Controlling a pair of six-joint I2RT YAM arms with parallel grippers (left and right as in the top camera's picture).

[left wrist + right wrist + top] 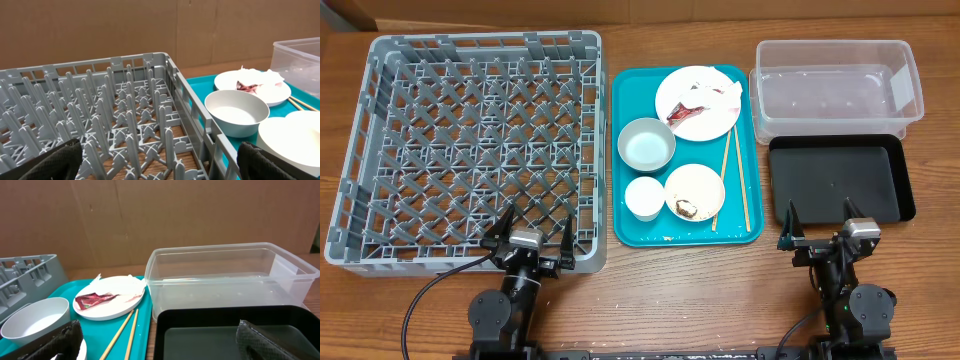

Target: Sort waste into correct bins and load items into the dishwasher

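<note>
- Stretching under everything is a brown, wood-grained table (670, 290), its grain running side to side.
- Behind the table's far edge stands plain brown cardboard (100, 30), filling the background of both wrist views.
- A black cable (435, 284) curls across the table beside the left arm's base.
- The left hand (538, 218) hangs with its fingers spread wide and nothing between them, over the near wall of the grey dish rack (470, 42). The rack's peg-lined grid runs away ahead of it.
- The right hand (819, 206) is spread just as wide, gripping nothing, at the near edge of the shallow black tray (840, 175).
- The clear tub (835, 45) sits just beyond that tray, farther ahead of the right hand.
- Between the two hands and a little ahead of them lies a teal tray (640, 225), just beside the rack.
- At its far end is the plate (705, 125), carrying the crumpled napkin (715, 85) and the red wrapper (685, 112).
- Nearer the hands, on the left hand's side, are the grey-green bowl (646, 145) and then the white cup (643, 197).
- Just beside the cup, toward the right hand, is the pinkish bowl (700, 183), with the brown lump (685, 208) in it.
- The chopsticks (732, 175) lie side by side along the tray's edge nearest the right hand.
</note>
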